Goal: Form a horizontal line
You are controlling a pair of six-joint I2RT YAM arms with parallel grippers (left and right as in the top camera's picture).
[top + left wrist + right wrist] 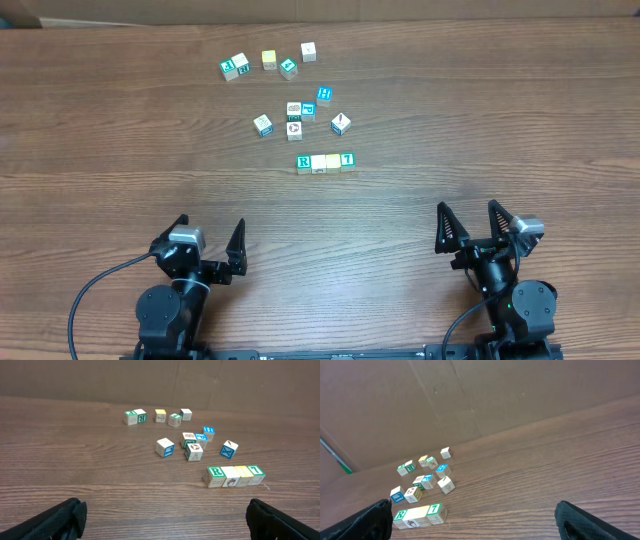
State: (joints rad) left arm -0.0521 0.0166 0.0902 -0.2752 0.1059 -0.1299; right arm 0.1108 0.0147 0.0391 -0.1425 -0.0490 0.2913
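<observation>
A row of wooden letter blocks (pixel 326 161) lies side by side at the table's centre, with a green R at its left end and a green 7 at its right end. It also shows in the left wrist view (pixel 234 476) and in the right wrist view (pixel 419 514). Several loose blocks (pixel 298 120) lie scattered behind it. A further group (pixel 262 63) lies near the far edge. My left gripper (pixel 210 245) is open and empty near the front left. My right gripper (pixel 478 225) is open and empty near the front right.
A brown cardboard wall (pixel 485 400) stands behind the wooden table (pixel 120 150). Black cables (pixel 95 290) trail from both grippers at the front edge.
</observation>
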